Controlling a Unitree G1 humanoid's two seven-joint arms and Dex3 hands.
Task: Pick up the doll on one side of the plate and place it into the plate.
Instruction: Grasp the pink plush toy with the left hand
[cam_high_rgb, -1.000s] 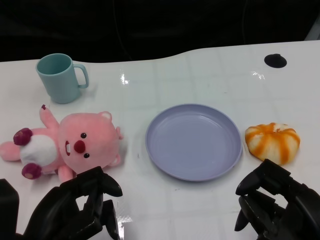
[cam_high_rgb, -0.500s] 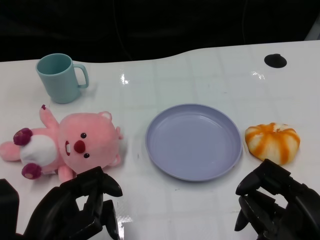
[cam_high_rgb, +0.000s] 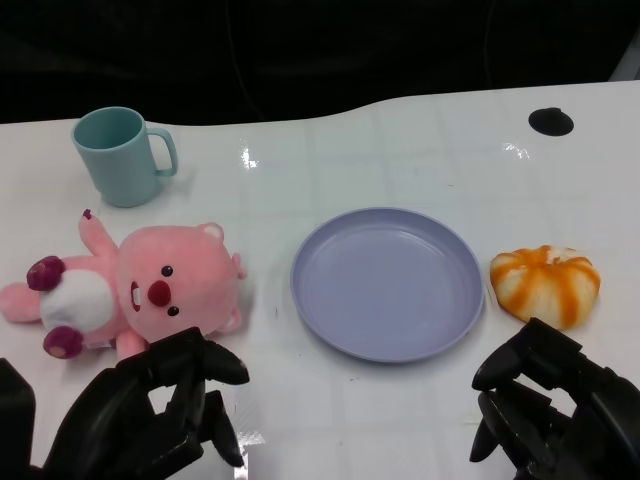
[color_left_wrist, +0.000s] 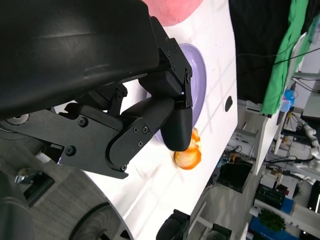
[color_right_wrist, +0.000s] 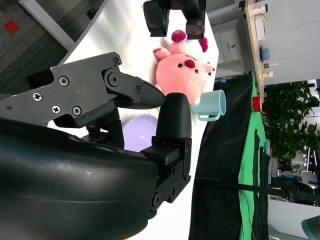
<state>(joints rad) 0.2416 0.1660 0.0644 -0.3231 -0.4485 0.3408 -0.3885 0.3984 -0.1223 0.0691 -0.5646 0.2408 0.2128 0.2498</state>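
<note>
A pink plush doll (cam_high_rgb: 140, 293) with a white belly lies on its back on the white table, left of the lilac plate (cam_high_rgb: 388, 283); the right wrist view shows the doll (color_right_wrist: 182, 70) too. My left hand (cam_high_rgb: 150, 415) hovers just below the doll, fingers curled inward, holding nothing. My right hand (cam_high_rgb: 550, 410) sits at the lower right, below the plate's right edge, fingers curled and empty. The plate holds nothing. In the left wrist view the plate (color_left_wrist: 196, 75) shows beyond the hand's fingers (color_left_wrist: 150, 125).
A teal mug (cam_high_rgb: 120, 155) stands at the back left, above the doll. An orange-and-white striped bun-shaped toy (cam_high_rgb: 545, 283) lies right of the plate, just above my right hand. A black round spot (cam_high_rgb: 551, 121) sits at the far right of the table.
The left hand's fingers have shifted slightly toward the right and spread a little. The doll, plate and right hand have not moved.
</note>
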